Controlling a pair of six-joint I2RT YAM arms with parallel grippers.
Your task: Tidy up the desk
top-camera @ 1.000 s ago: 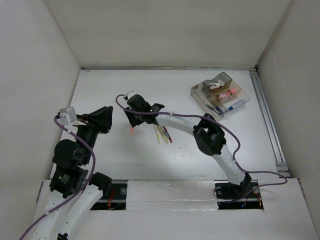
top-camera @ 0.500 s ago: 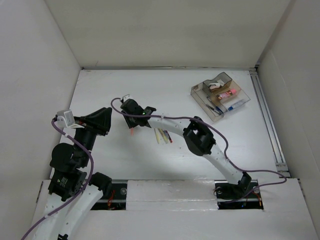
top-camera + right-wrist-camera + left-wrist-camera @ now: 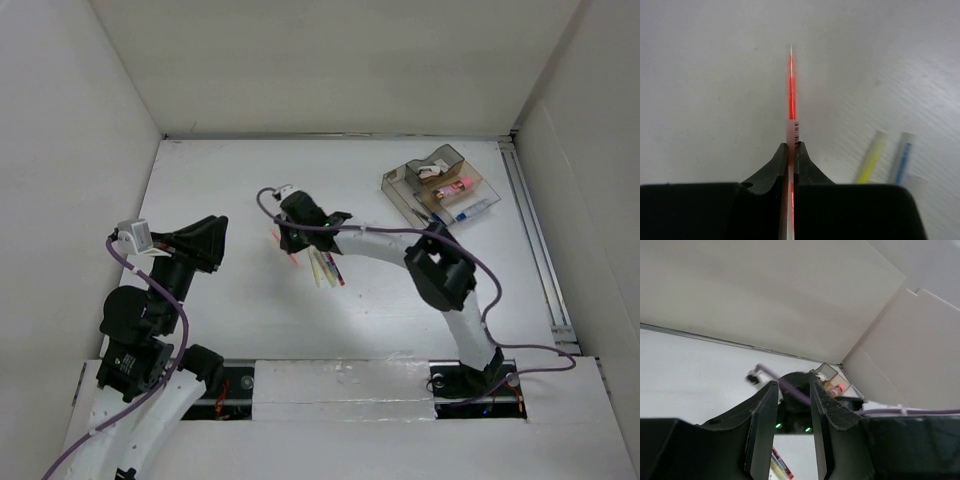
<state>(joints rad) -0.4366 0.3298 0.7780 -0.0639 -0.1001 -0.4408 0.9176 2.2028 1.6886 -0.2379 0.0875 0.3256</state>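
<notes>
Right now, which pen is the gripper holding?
The red pen, pinched in the right gripper; the yellow pen and blue pen lie loose on the desk.

Red pen, white desk.

Open desk ran along the far wall, so lots of room there. The right arm, its right gripper pinching a red pen, cut across the center with loose pens right by it. The clear tray hugged the far right near the rail, and the left arm crowded the near left.
</notes>
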